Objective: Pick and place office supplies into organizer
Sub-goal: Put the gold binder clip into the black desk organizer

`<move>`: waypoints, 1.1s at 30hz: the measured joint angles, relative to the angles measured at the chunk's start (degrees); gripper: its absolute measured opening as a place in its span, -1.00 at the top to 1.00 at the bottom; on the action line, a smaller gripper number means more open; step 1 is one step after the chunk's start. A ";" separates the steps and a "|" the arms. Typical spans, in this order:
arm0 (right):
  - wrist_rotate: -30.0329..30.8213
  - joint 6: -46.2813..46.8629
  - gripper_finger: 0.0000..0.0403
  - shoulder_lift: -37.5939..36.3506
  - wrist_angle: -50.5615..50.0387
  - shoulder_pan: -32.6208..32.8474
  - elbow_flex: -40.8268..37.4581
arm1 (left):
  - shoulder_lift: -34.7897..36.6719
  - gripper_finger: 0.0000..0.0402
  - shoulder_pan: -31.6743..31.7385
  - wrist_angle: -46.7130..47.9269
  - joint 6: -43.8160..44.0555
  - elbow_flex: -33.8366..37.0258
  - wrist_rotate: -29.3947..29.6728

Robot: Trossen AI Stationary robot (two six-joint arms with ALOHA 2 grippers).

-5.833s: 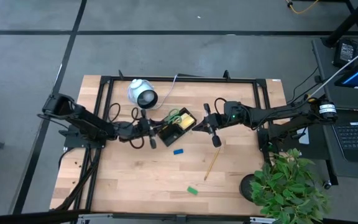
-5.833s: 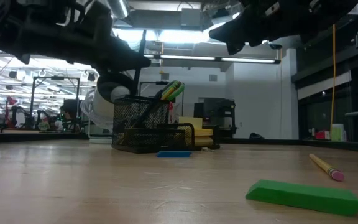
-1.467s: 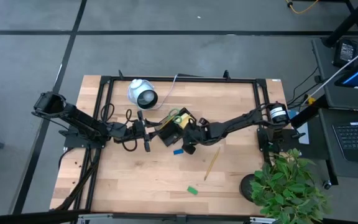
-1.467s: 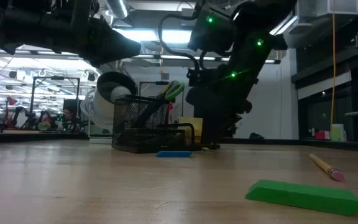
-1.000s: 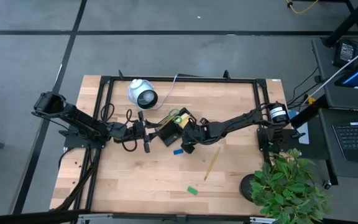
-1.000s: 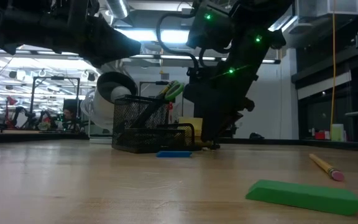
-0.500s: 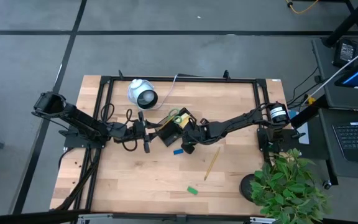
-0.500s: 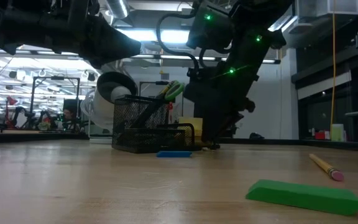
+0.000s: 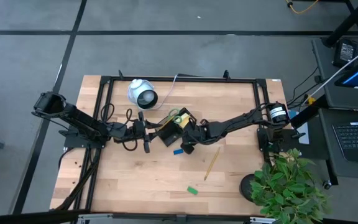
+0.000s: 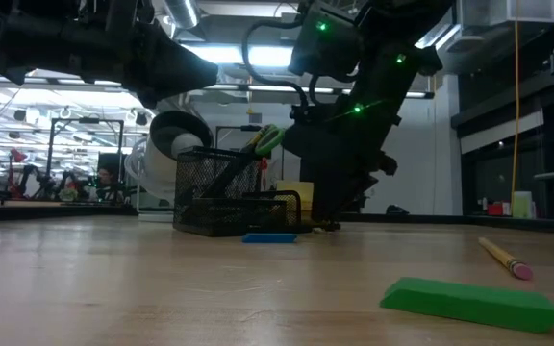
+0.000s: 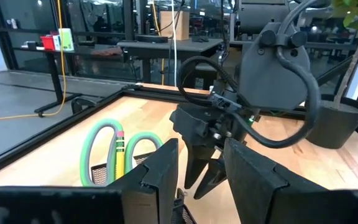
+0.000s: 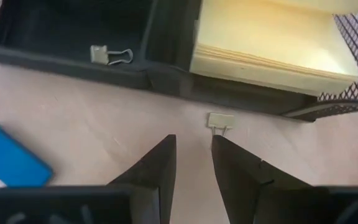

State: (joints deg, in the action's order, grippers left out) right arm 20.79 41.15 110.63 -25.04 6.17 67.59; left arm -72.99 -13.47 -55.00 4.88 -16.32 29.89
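Note:
The black mesh organizer (image 9: 174,128) stands mid-table, holding green-handled scissors (image 11: 114,146), a pencil (image 11: 118,149), a yellow sticky-note pad (image 12: 272,43) and a small binder clip (image 12: 110,55). Another small clip (image 12: 219,121) lies on the table against the organizer's near wall. My right gripper (image 12: 193,140) slants down just short of that clip, open by a narrow gap with nothing between its fingers. A blue block (image 9: 178,151) lies beside it. My left gripper (image 11: 201,146) stands level and open at the organizer's left end (image 9: 154,132). My left gripper stands level at the organizer's left end, its fingers over the mesh rim (image 11: 104,171). I cannot tell whether they touch it.
A wooden pencil (image 9: 211,163) and a green block (image 9: 192,190) lie on the near half of the table. A white round device (image 9: 140,93) with a cable sits at the far left. A potted plant (image 9: 288,186) stands at the near right corner.

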 joint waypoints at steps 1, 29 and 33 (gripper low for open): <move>0.01 0.58 0.46 0.00 0.09 -0.17 -0.05 | 0.00 0.38 0.00 0.00 0.21 0.00 0.00; 0.03 -4.19 0.46 0.00 3.41 -1.81 -1.40 | 0.00 0.38 0.00 0.00 0.52 0.00 -2.19; -1.38 -4.26 0.46 0.00 3.38 -1.84 -1.40 | 0.00 0.38 0.00 0.00 0.44 0.00 -2.19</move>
State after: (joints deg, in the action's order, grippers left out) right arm 19.41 36.89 110.63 -21.65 4.34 66.19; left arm -72.99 -13.47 -55.00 5.32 -16.32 27.70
